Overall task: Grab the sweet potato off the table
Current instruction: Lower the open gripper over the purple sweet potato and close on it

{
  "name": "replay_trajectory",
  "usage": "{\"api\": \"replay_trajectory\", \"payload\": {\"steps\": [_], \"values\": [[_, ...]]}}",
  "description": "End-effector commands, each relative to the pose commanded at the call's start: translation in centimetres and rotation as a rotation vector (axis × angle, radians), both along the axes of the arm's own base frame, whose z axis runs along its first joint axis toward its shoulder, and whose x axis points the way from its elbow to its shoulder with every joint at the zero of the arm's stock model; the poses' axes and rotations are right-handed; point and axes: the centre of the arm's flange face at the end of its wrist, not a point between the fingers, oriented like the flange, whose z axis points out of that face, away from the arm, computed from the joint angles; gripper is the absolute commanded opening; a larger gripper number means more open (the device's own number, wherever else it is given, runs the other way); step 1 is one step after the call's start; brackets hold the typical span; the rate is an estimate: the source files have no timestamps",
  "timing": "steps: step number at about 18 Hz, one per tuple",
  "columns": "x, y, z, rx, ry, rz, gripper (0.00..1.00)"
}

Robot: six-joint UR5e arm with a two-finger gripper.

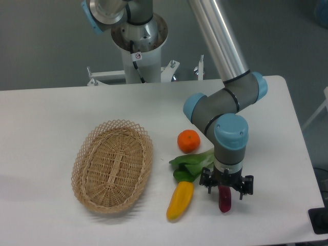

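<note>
While you scan across the table (46,118), you meet the wicker basket (113,165) toward the left, then the yellow pepper (180,200) near the front edge, with leafy greens (190,164) and an orange fruit (188,141) just behind. Toward the right edge, the gripper (225,187) stands over the sweet potato (224,199), fingers either side; they do not clamp it.

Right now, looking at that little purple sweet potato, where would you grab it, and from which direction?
Across its narrow middle, coming straight down from above. The sweet potato is slim and lies flat on the table, its long axis pointing toward the camera, so its sides offer the shortest span. The hand already hangs right over it, fingers either side. The yellow pepper lies apart on the left, out of the way.
</note>
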Motion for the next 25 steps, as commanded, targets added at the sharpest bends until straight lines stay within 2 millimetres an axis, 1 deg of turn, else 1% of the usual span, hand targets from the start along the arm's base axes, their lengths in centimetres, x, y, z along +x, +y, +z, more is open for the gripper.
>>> {"api": "replay_trajectory", "payload": {"steps": [6,7,8,10,12,13,17,20,22,23,25], "values": [[-0.2,0.0,-1.6,-0.015,-0.003,0.003,1.00],[-0.3,0.1,-1.4,-0.009,0.008,0.003,1.00],[-0.4,0.1,-0.9,-0.004,0.016,0.002,0.90],[-0.5,0.2,-0.8,-0.002,0.018,-0.003,0.64],[-0.5,0.2,-0.7,-0.002,0.020,-0.007,0.48],[-0.5,0.2,-0.6,-0.001,0.024,-0.012,0.43],[-0.5,0.2,-0.1,0.001,0.030,-0.016,0.32],[-0.6,0.1,0.9,0.009,0.041,-0.019,0.32],[-0.2,-0.2,2.1,0.005,0.056,-0.043,0.34],[0.2,-0.3,3.3,0.010,0.070,-0.051,0.35],[0.9,-0.7,6.9,0.034,0.100,-0.055,0.35]]}}
